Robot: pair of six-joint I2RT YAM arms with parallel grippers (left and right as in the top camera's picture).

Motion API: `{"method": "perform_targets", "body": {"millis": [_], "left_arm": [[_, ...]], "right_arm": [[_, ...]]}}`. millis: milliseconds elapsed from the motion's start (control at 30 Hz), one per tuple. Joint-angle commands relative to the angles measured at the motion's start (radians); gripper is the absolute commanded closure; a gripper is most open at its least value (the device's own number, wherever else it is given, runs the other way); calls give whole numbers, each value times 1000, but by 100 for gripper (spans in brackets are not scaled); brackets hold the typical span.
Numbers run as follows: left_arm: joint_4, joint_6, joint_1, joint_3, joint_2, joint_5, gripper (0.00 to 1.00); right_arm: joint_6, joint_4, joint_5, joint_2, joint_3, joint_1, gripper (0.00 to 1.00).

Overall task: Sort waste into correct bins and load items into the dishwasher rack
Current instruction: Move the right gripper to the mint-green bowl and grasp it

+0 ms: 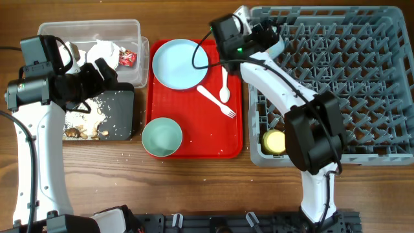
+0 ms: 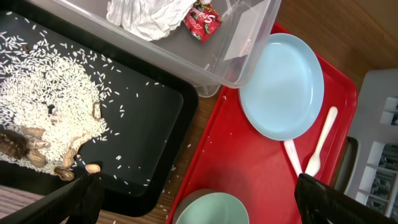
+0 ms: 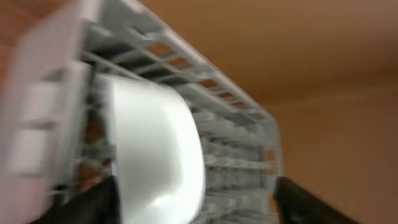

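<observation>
My left gripper (image 1: pixel 103 70) is open and empty, hovering over the edge of the black tray (image 1: pixel 119 110) and the clear tub (image 1: pixel 84 29). In the left wrist view its fingers (image 2: pixel 199 199) frame the mint-green bowl (image 2: pixel 214 211). The tub holds crumpled napkins (image 2: pixel 146 15) and a red wrapper (image 2: pixel 204 20). The black tray (image 2: pixel 143 124) holds rice and brown scraps (image 2: pixel 31 149). My right gripper (image 1: pixel 262 32) is at the grey rack's (image 1: pixel 362 77) far left corner. Its open fingers (image 3: pixel 199 199) straddle the small pale bowl (image 3: pixel 158 149), which stands on edge in the rack (image 3: pixel 205 99).
The red tray (image 1: pixel 194 123) carries the pale blue plate (image 1: pixel 180 63), the mint-green bowl (image 1: pixel 162 137), a white spoon (image 1: pixel 224 87) and a fork (image 1: pixel 217 102). A yellow cup (image 1: pixel 275 140) sits in the rack's near left corner. Crumbs lie on the table by the black tray.
</observation>
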Motion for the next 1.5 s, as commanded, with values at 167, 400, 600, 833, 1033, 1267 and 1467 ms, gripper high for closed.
{"method": "perform_targets", "body": {"millis": [167,400,600,833,1033,1267,1467], "left_arm": [[0,-1,3,11,-15,-2,0],[0,-1,3,11,-15,-3,0],[0,-1,3,11,-15,-3,0],[0,-1,3,11,-15,-2,0],[0,-1,3,11,-15,-2,0],[0,-1,3,11,-15,-2,0],[0,-1,3,11,-15,-2,0]], "right_arm": [[98,5,-125,-33,-5,24,0],[230,-156,-657,-263,-4,49,0],[406,-290,-1437,-334,-17,55,0],[683,-228,-1443,-285,-185,159,18],[825,-143,-1312,-210,-309,270,30],[872,-127,-1312,-137,-309,278,62],[876,-119,-1320,-111,-309,278,73]]}}
